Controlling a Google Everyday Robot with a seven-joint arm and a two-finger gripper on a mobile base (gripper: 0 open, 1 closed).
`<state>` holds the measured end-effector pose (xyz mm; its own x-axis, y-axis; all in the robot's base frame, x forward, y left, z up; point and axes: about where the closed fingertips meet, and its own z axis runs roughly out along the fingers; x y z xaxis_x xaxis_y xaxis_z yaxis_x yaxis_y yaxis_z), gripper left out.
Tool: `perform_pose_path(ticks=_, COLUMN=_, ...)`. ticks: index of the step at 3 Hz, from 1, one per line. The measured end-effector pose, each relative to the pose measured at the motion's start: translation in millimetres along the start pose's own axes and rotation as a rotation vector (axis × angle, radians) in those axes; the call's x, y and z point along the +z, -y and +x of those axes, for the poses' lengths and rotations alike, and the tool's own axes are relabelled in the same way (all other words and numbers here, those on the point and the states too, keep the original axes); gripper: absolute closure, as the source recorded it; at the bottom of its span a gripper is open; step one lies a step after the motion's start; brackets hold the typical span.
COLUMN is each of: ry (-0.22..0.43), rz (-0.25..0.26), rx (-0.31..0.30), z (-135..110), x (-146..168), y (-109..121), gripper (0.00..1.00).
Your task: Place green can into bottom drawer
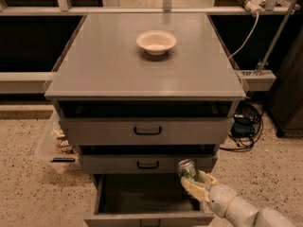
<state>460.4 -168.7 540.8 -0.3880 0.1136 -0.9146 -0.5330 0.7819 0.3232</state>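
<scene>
gripper (193,178) fingers (191,188) clasp the shiny, silver-topped green can (187,168) over the bottom drawer (147,218).

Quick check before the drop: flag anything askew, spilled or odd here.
Nothing spilled, damaged or askew stands out. The end effector, at the right side of the open bottom drawer, holds the green can over it. The bowl sits upright on the cabinet top.
</scene>
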Motion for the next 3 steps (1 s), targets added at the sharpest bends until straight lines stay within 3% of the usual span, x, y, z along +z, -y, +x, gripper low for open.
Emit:
perform_pose_path(ticks=1, ry=-0.002, rz=0.002, rx=0.005, z=3, x=0, y=1, gripper=1.0)
perform_pose_path(ticks=2, ry=-0.006, rz=0.025, rx=0.05, z=13, x=2, y=11, gripper=1.0)
perform_pose_path(ticks=3, ry=-0.022, rz=0.033, rx=0.197, z=56, x=15, y=39, gripper=1.0)
